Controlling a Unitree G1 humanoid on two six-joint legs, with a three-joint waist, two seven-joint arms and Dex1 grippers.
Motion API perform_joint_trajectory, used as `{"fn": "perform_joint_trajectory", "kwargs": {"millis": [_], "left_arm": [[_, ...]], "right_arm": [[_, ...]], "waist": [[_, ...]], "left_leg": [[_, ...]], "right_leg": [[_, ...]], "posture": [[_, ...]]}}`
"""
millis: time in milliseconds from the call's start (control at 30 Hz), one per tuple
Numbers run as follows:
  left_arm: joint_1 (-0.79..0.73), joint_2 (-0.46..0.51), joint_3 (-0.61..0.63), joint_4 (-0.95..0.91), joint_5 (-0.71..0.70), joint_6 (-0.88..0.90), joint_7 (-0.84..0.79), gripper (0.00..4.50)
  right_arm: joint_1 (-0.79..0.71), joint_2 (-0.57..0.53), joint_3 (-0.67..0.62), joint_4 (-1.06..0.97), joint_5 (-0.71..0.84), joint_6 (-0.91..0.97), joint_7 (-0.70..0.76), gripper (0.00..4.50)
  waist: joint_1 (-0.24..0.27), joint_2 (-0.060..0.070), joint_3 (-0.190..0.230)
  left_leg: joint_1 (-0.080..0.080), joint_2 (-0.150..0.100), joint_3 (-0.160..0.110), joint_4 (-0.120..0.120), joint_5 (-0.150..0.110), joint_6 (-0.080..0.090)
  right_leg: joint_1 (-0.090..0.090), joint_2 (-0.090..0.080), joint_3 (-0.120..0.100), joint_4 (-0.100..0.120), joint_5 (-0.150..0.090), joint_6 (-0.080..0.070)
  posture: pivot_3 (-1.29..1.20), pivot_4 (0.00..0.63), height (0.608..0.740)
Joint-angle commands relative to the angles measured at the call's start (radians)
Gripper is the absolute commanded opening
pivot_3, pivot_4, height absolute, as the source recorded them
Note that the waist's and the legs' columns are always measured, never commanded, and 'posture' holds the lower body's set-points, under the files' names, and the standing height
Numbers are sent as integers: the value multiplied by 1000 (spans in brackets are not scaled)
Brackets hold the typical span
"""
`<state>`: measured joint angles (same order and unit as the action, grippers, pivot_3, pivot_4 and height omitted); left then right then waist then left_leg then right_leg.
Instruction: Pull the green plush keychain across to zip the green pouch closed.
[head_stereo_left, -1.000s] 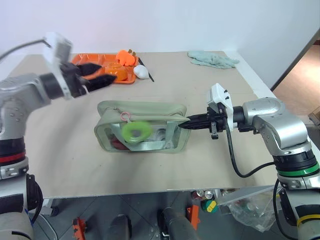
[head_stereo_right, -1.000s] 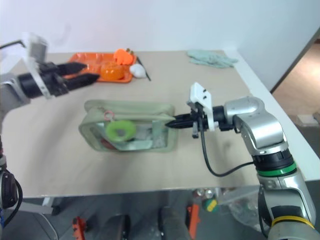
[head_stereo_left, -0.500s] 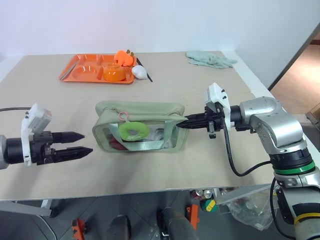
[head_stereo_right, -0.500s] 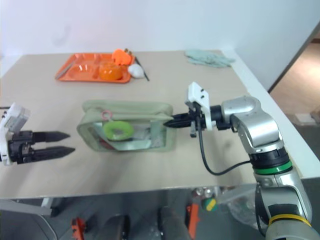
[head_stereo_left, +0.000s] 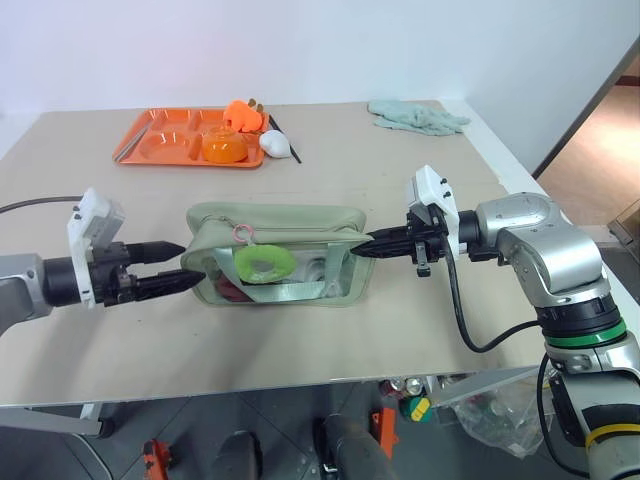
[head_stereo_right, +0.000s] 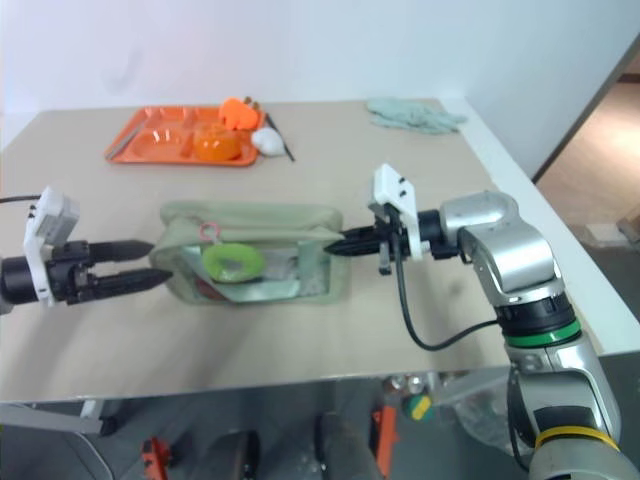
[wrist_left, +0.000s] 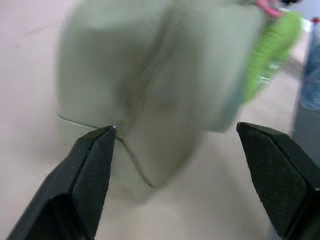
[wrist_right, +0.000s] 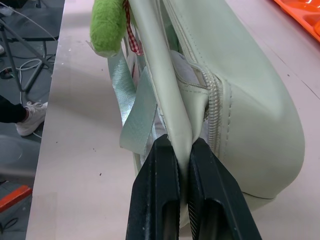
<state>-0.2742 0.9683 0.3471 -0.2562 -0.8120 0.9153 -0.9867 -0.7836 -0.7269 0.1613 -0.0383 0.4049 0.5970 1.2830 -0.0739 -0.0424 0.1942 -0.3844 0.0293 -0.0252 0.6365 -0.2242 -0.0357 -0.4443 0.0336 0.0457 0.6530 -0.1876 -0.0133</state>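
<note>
The green pouch (head_stereo_left: 300, 222) lies on its side mid-table, clear window facing me. On that window rests the green plush keychain (head_stereo_left: 263, 262), hanging from a pink ring (head_stereo_left: 243, 233) near the pouch's left end. My left gripper (head_stereo_left: 192, 263) is open and level at that left end. In the left wrist view the pouch's end (wrist_left: 160, 75) sits between the two spread fingers (wrist_left: 92, 170), with the keychain (wrist_left: 272, 47) beyond. My right gripper (wrist_right: 182, 142) is shut on the pouch's right edge (wrist_right: 240, 100), beside the zipper.
An orange tray (head_stereo_left: 160, 150) with an orange bowl (head_stereo_left: 224, 148) stands at the back left, with an orange toy (head_stereo_left: 245, 115) and a white object (head_stereo_left: 279, 144) beside it. A pale teal cloth (head_stereo_left: 415, 115) lies at the back right.
My left arm came down from over the tray to table height, then slid right until its open fingers reached the pouch's left end. The right gripper and pouch stayed put.
</note>
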Motion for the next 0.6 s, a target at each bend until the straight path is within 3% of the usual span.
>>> {"fn": "perform_joint_trajectory", "kwargs": {"millis": [33, 267, 567, 600], "left_arm": [[-36, -16, -16, 8, 3, -25, 8, 2530], [-26, -13, -5, -40, -72, 14, -40, 139], [-21, -5, -27, -35, -32, 10, -1, 39], [-19, -5, -29, -35, -30, 9, -2, 11]], "right_arm": [[-3, -13, -14, -36, 6, 5, -2, 0], [4, -21, -18, -43, 8, 12, -3, 0], [3, 3, -37, -7, 12, -12, -26, 0], [-8, 7, -51, 8, 21, 1, -35, 361]], "waist": [[0, 0, 0], [0, 0, 0], [0, 0, 0], [0, 0, 0]], "left_leg": [[0, 0, 0, 0, 0, 0], [0, 0, 0, 0, 0, 0], [0, 0, 0, 0, 0, 0], [0, 0, 0, 0, 0, 0]], "right_leg": [[0, 0, 0, 0, 0, 0], [0, 0, 0, 0, 0, 0], [0, 0, 0, 0, 0, 0], [0, 0, 0, 0, 0, 0]], "posture": [[0, 150, 740], [0, 150, 740], [0, 150, 740], [0, 150, 740]]}}
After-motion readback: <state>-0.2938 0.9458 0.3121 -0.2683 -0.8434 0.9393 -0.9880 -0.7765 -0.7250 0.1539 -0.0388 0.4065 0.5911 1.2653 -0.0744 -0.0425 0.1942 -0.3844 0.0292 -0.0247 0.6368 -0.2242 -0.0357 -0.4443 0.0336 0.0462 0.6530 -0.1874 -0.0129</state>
